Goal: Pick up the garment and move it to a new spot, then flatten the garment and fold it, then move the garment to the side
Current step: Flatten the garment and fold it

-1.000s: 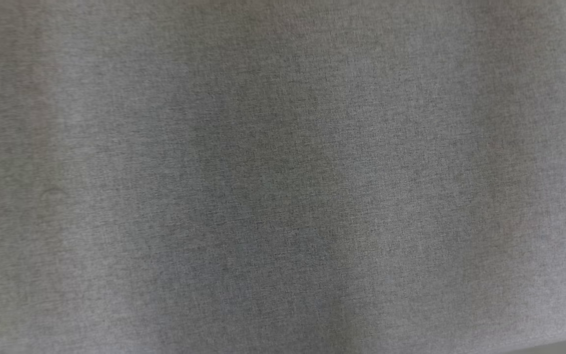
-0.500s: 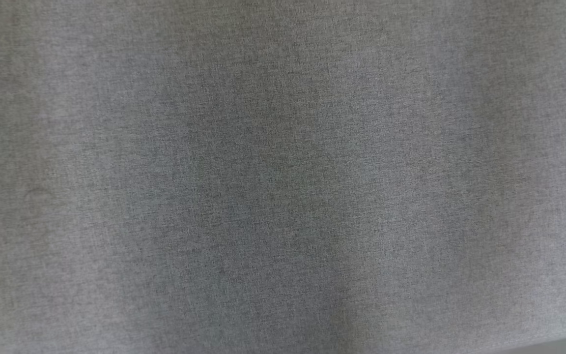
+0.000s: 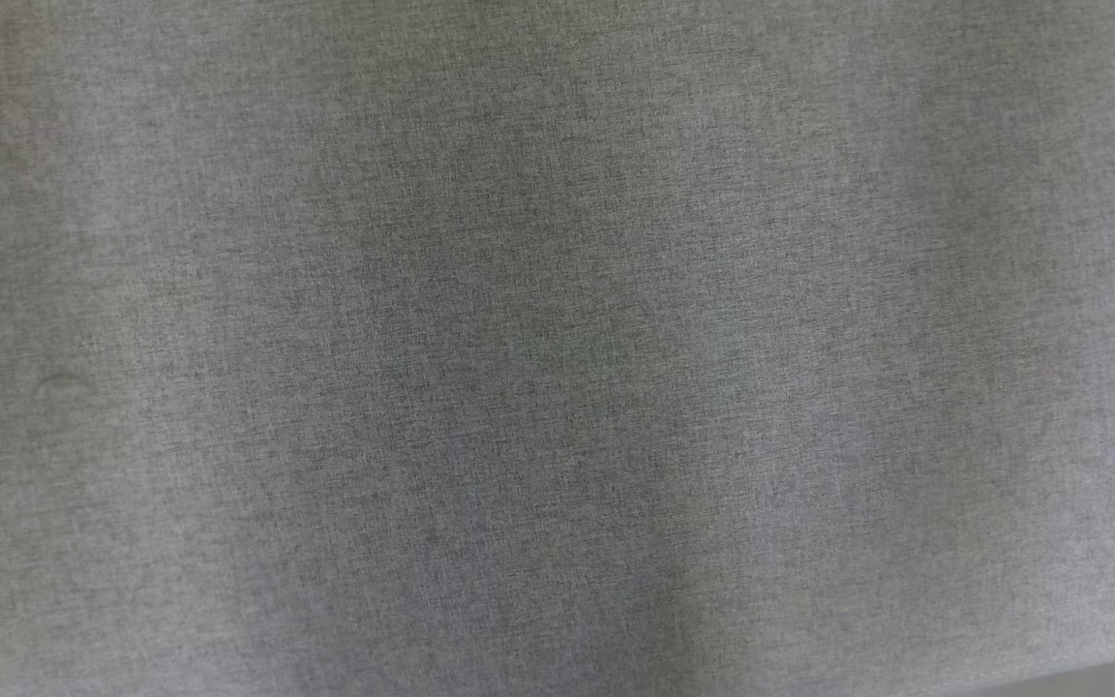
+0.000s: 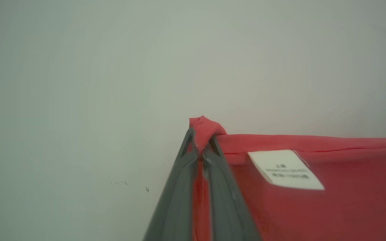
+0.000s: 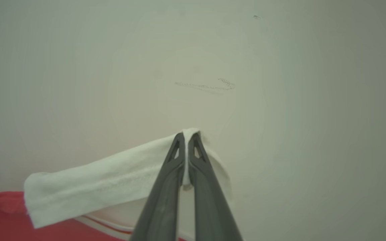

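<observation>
Your left claw (image 4: pixel 201 136) pinches a red corner of the garment (image 4: pixel 330 207); the white label (image 4: pixel 285 169) just right of it is too blurred to read. Your right claw (image 5: pixel 187 136) is clamped on its white ribbed edge

Place unclear, grey woven cloth (image 3: pixel 557 348), pale surface (image 4: pixel 79 67)

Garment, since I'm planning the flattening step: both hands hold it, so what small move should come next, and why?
Probably ease the hands slightly apart, both shut. The left hand pinches a corner of the red garment beside the white label, the right hand pinches its white band, and that band droops slack toward the red cloth; a gentle stretch should straighten the edge.
</observation>
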{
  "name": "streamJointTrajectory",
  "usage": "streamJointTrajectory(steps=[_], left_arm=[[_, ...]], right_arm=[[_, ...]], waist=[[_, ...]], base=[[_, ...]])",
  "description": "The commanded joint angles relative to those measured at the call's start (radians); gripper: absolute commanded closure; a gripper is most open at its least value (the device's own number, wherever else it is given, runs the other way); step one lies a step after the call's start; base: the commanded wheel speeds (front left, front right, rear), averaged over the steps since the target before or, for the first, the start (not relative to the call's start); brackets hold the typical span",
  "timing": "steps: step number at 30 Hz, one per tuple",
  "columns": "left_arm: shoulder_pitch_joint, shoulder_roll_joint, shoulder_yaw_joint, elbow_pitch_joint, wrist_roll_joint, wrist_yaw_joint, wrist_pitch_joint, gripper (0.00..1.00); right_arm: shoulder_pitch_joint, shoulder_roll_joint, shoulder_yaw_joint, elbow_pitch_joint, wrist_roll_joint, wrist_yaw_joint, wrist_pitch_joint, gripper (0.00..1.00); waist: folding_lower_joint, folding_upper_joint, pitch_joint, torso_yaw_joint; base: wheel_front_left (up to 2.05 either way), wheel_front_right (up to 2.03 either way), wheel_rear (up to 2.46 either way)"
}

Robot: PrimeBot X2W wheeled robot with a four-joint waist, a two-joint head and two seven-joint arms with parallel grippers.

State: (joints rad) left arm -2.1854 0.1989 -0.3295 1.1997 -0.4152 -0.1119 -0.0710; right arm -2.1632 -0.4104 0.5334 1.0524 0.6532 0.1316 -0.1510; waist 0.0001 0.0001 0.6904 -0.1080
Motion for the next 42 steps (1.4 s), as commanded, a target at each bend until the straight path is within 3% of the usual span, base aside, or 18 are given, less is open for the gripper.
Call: streamJointTrajectory(steps=[1,7,14,17,22,27,33,35,42], left_arm=[[-0.017,-0.002,-0.001,0.004,0.002,0.000,-0.011,1.00],[-0.005,-0.005,-0.003,0.030,-0.010,-0.002,-0.048,1.00],[0.139,-0.001,-0.053,0.004,-0.021,-0.017,-0.137,1.00],[0.258,0.004,-0.079,-0.046,-0.063,-0.017,-0.155,1.00],[0.501,0.060,-0.095,-0.187,-0.158,-0.017,-0.181,1.00],[0.781,0.103,-0.062,-0.366,-0.222,-0.011,-0.193,1.00],[1.148,0.121,-0.030,-0.642,-0.271,0.067,-0.184,1.00],[1.209,0.122,-0.017,-0.693,-0.288,0.088,-0.184,1.00],[1.623,0.149,0.034,-1.019,-0.350,0.212,-0.178,1.00]], right_arm=[[-0.015,0.002,0.004,0.005,0.011,-0.002,-0.009,1.00],[-0.008,0.000,0.048,0.017,0.023,-0.002,-0.020,1.00],[0.140,-0.066,0.128,-0.103,0.107,-0.002,-0.064,1.00],[0.237,-0.103,0.151,-0.171,0.159,-0.002,-0.074,1.00],[0.435,-0.153,0.146,-0.294,0.250,-0.002,-0.095,1.00],[0.707,-0.197,0.100,-0.443,0.326,-0.002,-0.107,1.00],[1.066,-0.260,0.015,-0.644,0.303,-0.002,-0.114,1.00],[1.130,-0.262,-0.011,-0.677,0.302,-0.002,-0.114,1.00],[1.575,-0.248,-0.185,-0.854,0.248,-0.002,-0.099,1.00]], waist=[[-0.0001,-0.0001,-0.001,-0.001],[-0.0001,-0.0001,0.002,0.001],[-0.0001,-0.0001,-0.015,0.016],[-0.0001,-0.0001,-0.038,0.017],[-0.0001,-0.0001,-0.101,0.008],[-0.0001,-0.0001,-0.175,0.014],[-0.0001,-0.0001,-0.250,0.018],[-0.0001,-0.0001,-0.261,0.018],[-0.0001,-0.0001,-0.325,0.011]], base=[[0.00,0.00,0.00],[0.00,0.00,0.00],[0.00,0.00,0.00],[0.00,0.00,0.00],[0.00,0.00,0.00],[0.00,0.00,0.00],[0.00,0.00,0.00],[0.00,0.00,0.00],[0.00,0.00,0.00]])
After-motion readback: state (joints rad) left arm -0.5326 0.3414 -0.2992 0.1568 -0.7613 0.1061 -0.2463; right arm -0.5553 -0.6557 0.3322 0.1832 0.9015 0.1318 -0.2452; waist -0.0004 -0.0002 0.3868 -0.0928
